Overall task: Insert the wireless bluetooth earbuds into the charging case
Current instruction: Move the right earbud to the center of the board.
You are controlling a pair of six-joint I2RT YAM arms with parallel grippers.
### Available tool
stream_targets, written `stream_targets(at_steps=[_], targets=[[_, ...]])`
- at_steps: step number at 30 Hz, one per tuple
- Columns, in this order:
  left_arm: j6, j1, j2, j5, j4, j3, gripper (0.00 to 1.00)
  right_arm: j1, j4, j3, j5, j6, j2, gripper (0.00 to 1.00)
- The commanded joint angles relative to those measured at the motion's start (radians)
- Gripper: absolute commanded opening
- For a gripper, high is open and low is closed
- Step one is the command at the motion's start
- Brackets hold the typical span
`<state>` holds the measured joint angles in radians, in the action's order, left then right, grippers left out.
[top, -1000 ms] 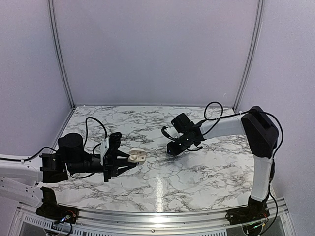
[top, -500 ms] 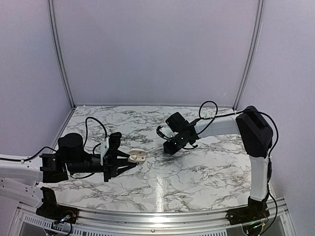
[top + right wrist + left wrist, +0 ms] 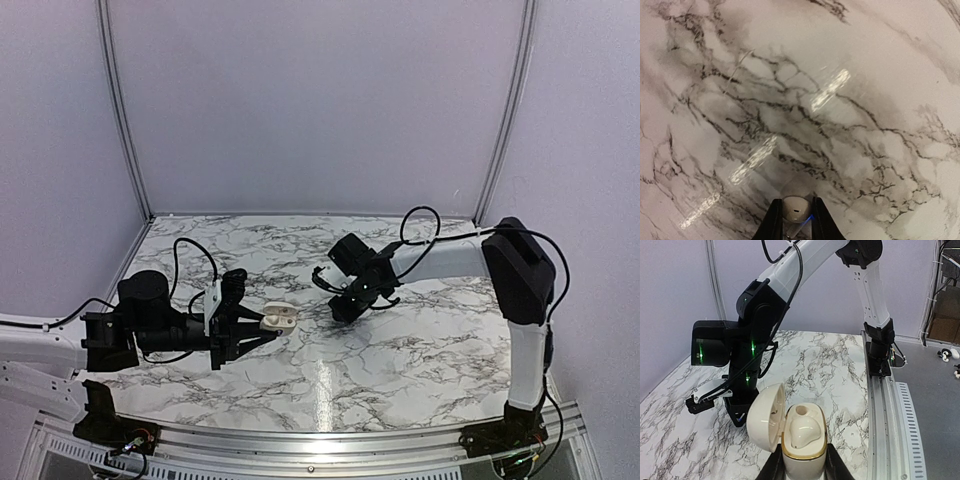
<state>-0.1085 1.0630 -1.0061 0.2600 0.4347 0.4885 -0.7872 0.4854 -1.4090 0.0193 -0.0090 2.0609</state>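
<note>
My left gripper is shut on the charging case, a white glossy case with a gold rim, held well above the table. In the left wrist view the case stands between my fingers with its lid swung open to the left. One white earbud sits in the near socket; the far socket is an empty round hole. My right gripper hangs right of the case, shut on a second earbud, which looks white, not black, its stem pointing back between the fingers.
Marble tabletop with grey walls at the back and sides. An aluminium rail runs along the near edge. The right arm's wrist fills the space just beyond the case in the left wrist view.
The right gripper has moved left and slightly nearer, closing the gap to the case, with the earbud still held. The left arm and case have not moved.
</note>
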Motion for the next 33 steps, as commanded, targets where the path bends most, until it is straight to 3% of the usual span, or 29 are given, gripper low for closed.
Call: stream_targets(at_steps=[1,8,16,22,33], targets=[[0.007,-0.001,0.012,-0.005,0.001,-0.006,0.0,-0.07,0.105,0.08,0.075,-0.026,-0.067,0.1],[0.016,-0.001,0.019,-0.005,0.001,-0.008,0.0,-0.196,0.217,0.208,0.084,-0.026,-0.145,0.11],[0.016,-0.001,0.012,0.002,0.0,0.0,0.0,-0.292,0.355,0.197,-0.013,0.047,-0.147,0.15],[0.016,-0.001,0.015,0.001,0.001,0.001,0.0,-0.302,0.426,0.135,-0.069,0.05,-0.125,0.25],[0.016,-0.001,0.015,-0.001,0.001,-0.003,0.0,-0.302,0.47,0.05,-0.054,0.043,-0.072,0.29]])
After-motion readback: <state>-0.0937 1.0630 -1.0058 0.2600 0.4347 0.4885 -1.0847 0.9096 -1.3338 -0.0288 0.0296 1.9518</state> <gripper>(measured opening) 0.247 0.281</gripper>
